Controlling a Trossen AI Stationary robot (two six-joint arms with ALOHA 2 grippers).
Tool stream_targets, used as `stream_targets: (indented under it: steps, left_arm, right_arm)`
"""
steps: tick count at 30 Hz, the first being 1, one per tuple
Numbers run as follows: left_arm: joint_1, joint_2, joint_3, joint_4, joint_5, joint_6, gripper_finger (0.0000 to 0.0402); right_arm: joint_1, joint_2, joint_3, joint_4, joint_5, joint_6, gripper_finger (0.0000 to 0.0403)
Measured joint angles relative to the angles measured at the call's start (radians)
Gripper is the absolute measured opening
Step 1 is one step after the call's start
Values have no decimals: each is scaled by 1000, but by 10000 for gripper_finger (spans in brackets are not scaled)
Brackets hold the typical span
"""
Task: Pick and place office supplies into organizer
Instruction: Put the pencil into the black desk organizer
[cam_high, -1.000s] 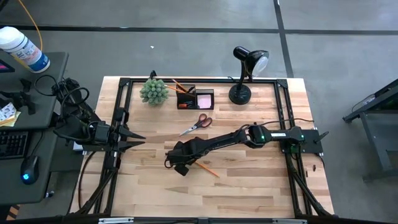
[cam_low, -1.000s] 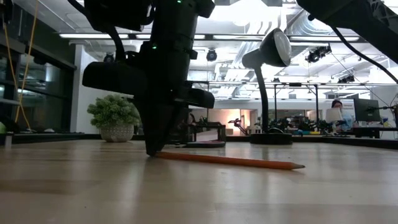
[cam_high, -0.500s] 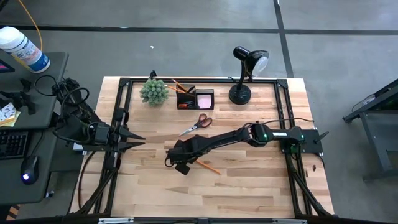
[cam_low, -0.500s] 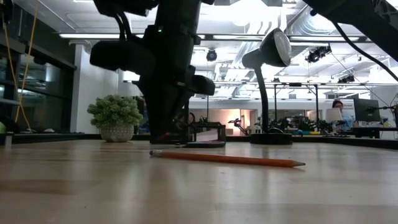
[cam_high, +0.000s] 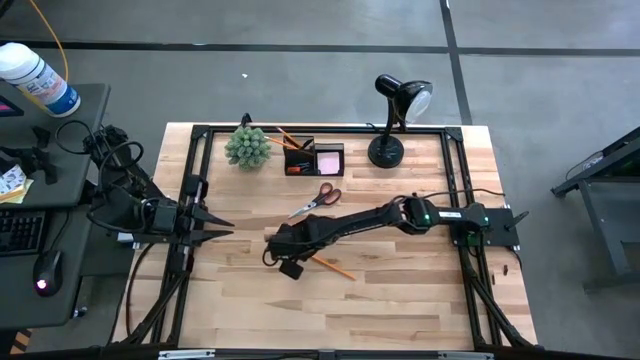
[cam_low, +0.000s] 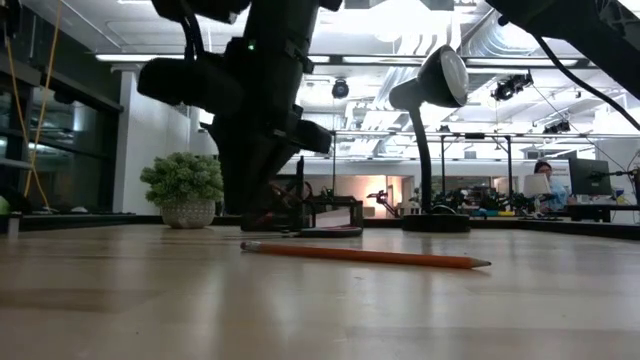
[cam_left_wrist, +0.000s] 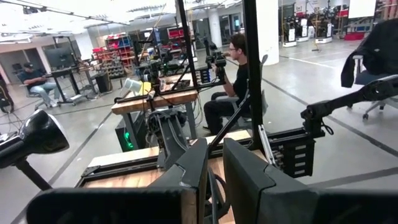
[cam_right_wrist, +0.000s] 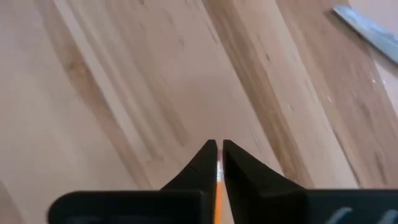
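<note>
Pencil (cam_right_wrist: 217, 199) mostly hidden behind right end effector (cam_right_wrist: 218, 149) fingers.

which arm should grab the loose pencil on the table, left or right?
Right, probably. The right gripper hangs just above the pencil, over its end, fingers nearly together. The left gripper waits at the table's left edge, far from the pencil.
</note>
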Motion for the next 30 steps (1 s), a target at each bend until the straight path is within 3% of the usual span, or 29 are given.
stream_targets:
  steps: [11, 30]
  left_arm:
    - [0, 0, 0, -21, 0, -1, 42]
    - [0, -13, 0, -23, -1, -2, 42]
  right_arm:
    - [-17, -1, -11, 5, -34, -7, 84]
    - [-15, 26, -11, -7, -46, -6, 83]
